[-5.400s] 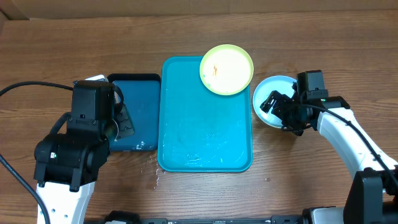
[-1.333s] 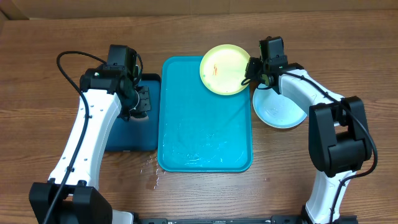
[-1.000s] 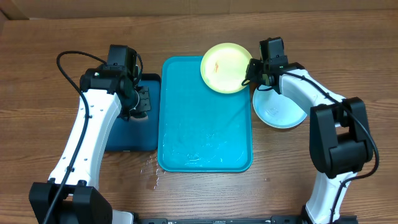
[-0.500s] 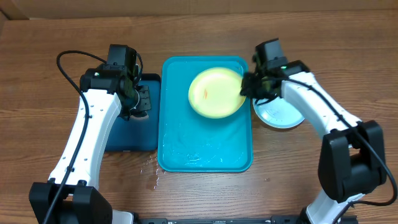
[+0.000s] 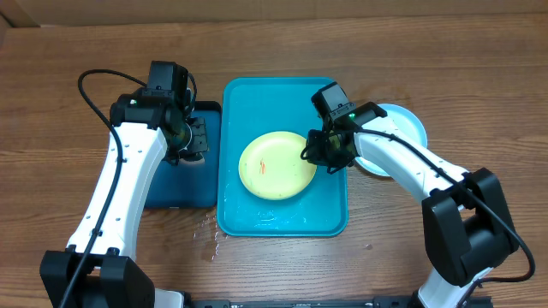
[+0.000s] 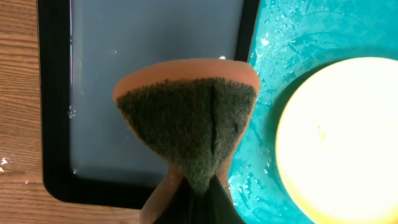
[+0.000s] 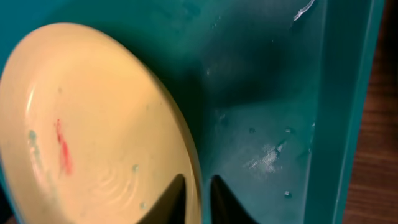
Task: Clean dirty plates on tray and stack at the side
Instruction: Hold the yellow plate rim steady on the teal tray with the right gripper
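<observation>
While the right gripper (image 5: 318, 154) pinches the right-hand rim of the lime-green plate (image 5: 276, 165), that plate sits over the middle of the turquoise tray (image 5: 257, 98). The right wrist view shows the rim caught between the two fingertips, and a shadow under that edge suggests it is tipped up a little. A red smear (image 7: 61, 149) shows plainly on the pale centre, so this one is not clean yet. Over on the other side, the left gripper (image 5: 190, 139) is clamped on a sponge (image 6: 189, 124), orange body, dark green scouring face, squeezed into a fan. It hangs above the dark-blue tray (image 6: 155, 50), just beside the turquoise one's left wall. What matters now: the plate lies to the sponge's right, across that wall, near but apart, with its left half free and facing the left arm, the nearer one for scrubbing. A light-blue plate (image 5: 409, 124) waits on the table (image 5: 68, 68) just off the tray's right edge, partly behind the right arm. Judging from this, the wipe comes next.
</observation>
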Controlling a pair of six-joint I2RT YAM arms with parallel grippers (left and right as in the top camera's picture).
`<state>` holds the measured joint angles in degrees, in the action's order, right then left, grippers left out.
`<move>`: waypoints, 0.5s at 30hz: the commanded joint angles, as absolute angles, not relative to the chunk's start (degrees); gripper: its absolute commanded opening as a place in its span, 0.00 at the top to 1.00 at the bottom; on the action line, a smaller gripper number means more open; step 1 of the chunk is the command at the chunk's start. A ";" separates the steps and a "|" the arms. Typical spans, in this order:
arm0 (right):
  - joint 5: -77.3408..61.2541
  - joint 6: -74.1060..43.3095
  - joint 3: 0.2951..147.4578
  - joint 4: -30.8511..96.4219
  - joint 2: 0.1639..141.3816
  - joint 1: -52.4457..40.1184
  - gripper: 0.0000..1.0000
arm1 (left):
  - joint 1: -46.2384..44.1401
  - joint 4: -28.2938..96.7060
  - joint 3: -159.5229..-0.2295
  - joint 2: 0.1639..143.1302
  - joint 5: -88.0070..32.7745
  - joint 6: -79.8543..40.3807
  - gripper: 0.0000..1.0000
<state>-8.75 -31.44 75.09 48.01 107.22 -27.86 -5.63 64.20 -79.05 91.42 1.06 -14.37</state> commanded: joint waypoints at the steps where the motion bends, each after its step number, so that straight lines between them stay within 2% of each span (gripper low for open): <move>1: -5.80 -33.21 73.80 46.76 106.52 -28.29 0.72 | -5.50 64.03 -78.85 91.02 0.60 -12.82 0.96; 15: -7.75 -33.71 70.11 46.59 106.52 -28.56 0.71 | -5.65 64.55 -78.85 91.02 0.58 -12.82 0.96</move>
